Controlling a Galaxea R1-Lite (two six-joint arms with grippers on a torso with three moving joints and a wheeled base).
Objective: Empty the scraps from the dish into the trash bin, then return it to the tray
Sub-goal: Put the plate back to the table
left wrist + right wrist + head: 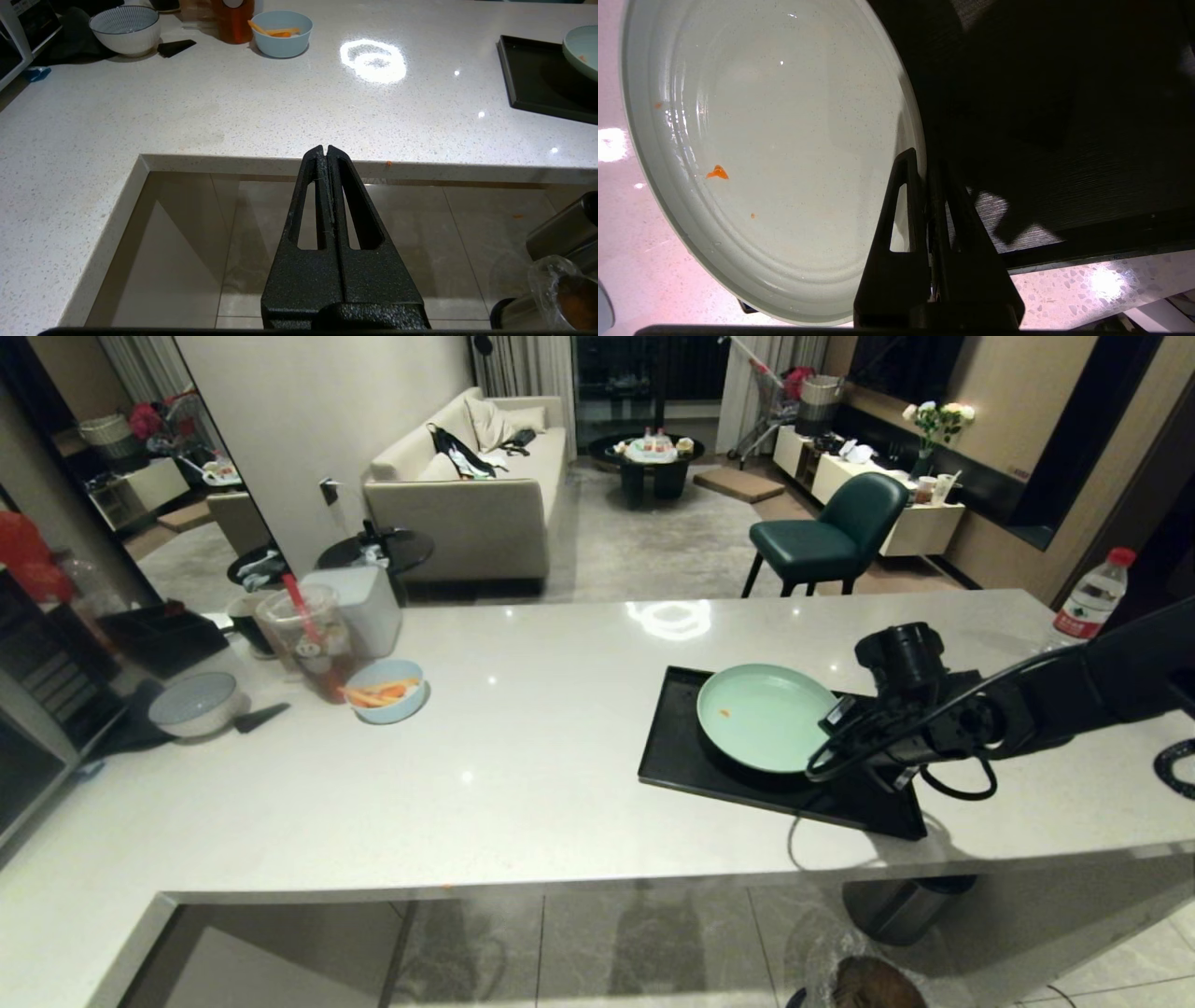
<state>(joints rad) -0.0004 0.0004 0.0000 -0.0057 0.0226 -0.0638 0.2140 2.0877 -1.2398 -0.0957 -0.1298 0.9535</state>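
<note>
Right gripper [927,161] clamped narrow on the near-right rim of the dish [784,140]; one finger over the inside of the rim, the other under it, almost no gap between them. Dish held over the tray [681,756], tilted a little; whether its far edge touches the tray, cannot tell. From the head view the dish [766,717] extends left and away from the gripper, covering the middle of the tray.

Dish nearly bare: a small orange scrap [717,172] and a couple of orange specks cling to the inner face, on the side far from the fingers.

Bin [560,294] with clear bag on the floor, below the counter edge and nearer the robot than the gripper; orange contents visible inside.

Left gripper [326,151] fingers pressed together, holding nothing, hanging over the floor just short of the counter [233,107] edge, well apart from dish and tray
</note>
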